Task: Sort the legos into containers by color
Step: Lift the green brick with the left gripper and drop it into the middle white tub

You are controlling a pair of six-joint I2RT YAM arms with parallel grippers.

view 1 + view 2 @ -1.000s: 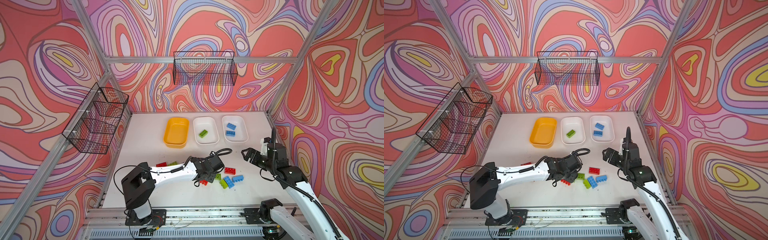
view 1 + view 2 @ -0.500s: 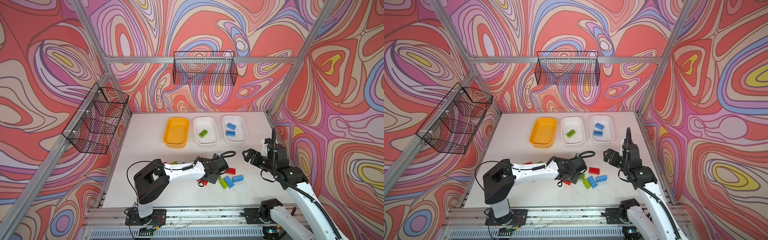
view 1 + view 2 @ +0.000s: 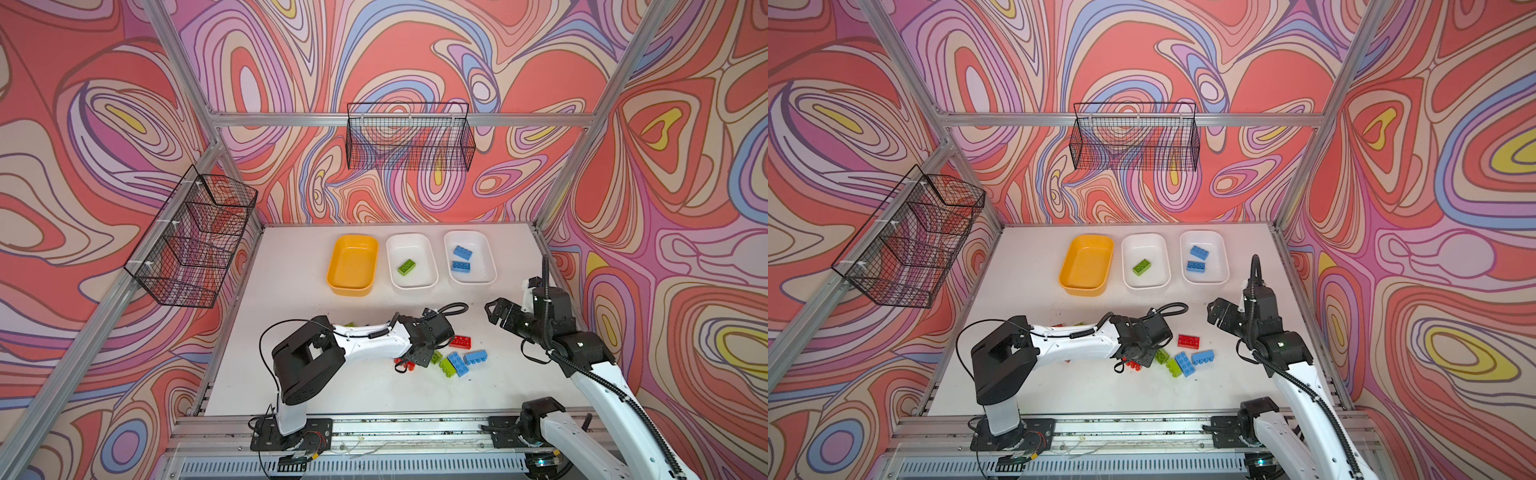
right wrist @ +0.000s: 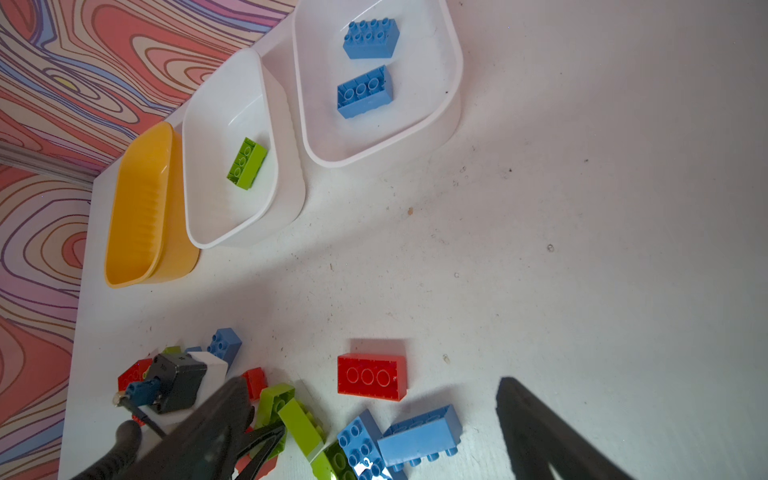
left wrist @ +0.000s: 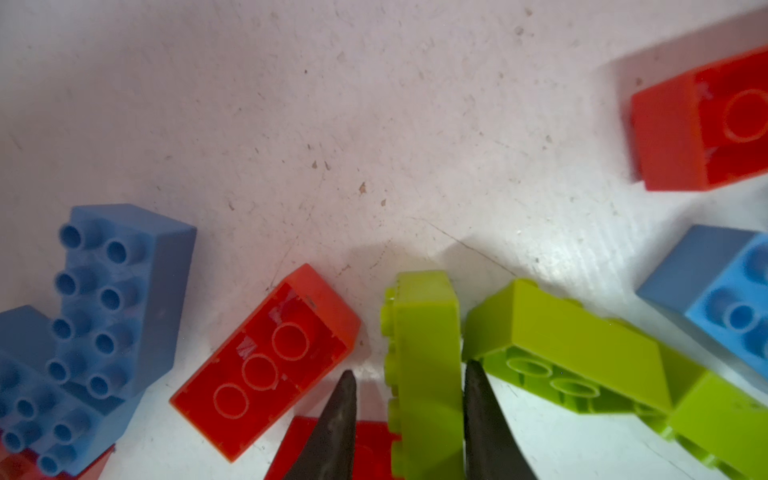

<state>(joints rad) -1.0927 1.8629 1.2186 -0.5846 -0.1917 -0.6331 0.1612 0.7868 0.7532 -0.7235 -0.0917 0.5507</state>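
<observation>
Toward the front edge of the surface (image 3: 332, 390), the left hand (image 5: 409, 372) straddles an on-edge lime green brick (image 5: 426, 324) among loose legos (image 3: 459, 363); whether it grips, I cannot tell. The right hand (image 3: 498, 309) hangs wide open. Three containers (image 3: 411, 235) line the far edge.

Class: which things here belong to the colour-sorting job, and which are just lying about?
Job: loose bricks; yellow tub; middle white tub with sorted green brick; end white tub with two blue bricks; left gripper astride a loose green brick; right gripper, open.
Lying about: back-wall wire basket; left-wall wire basket.
</observation>
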